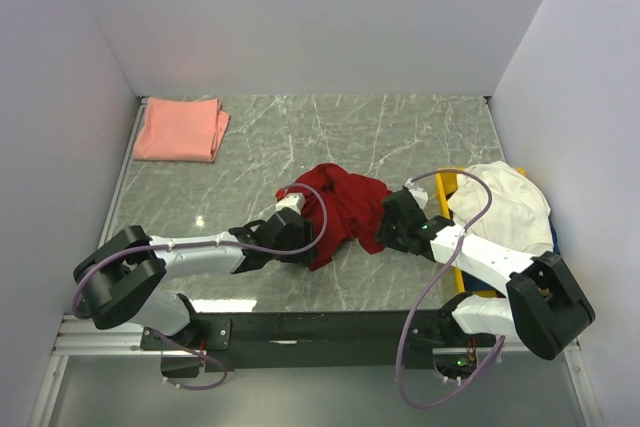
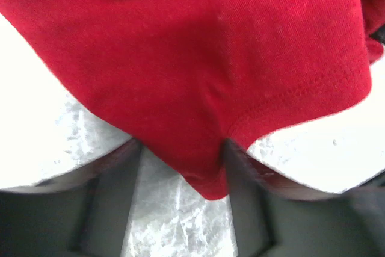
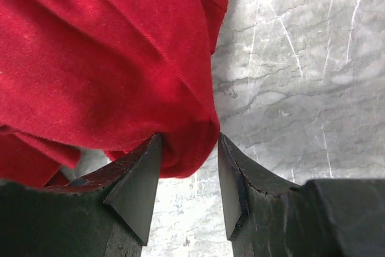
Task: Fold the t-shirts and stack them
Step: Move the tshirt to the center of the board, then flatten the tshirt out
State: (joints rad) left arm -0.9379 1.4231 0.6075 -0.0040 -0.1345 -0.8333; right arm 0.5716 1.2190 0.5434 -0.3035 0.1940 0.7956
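Grey marbled table (image 1: 400, 137), white walls on three sides. Left hand (image 2: 183, 167): closing on a low tip of the deep red t-shirt (image 1: 345, 202), the cloth filling the gap between its fingers (image 2: 114, 173); a stitched hem runs off up and to the hand's right. Right hand (image 3: 189, 148): part open around a thick fold of the same shirt, lying between its two dark fingers (image 3: 135, 185); whether that fold is an edge or inner cloth cannot be told. Outward from both: the shirt lies bunched in a heap directly between the hands, the left hand at its left end and the right hand at its right end, so its long axis runs hand to hand across the table. The bulk of the cloth sits just beyond both sets of fingertips. Judgement: the coming move turns on this line, with the hands drawing apart along it to spread the heap flat before any fold. Risk: a grip on inner cloth would drag a twisted heap. Farther out, the salmon pink t-shirt (image 1: 180, 129) lies folded well beyond the left hand, to its far left. The cream white t-shirt (image 1: 500, 202) lies crumpled just beside the right hand, on its right, over a yellow tray (image 1: 447, 187).
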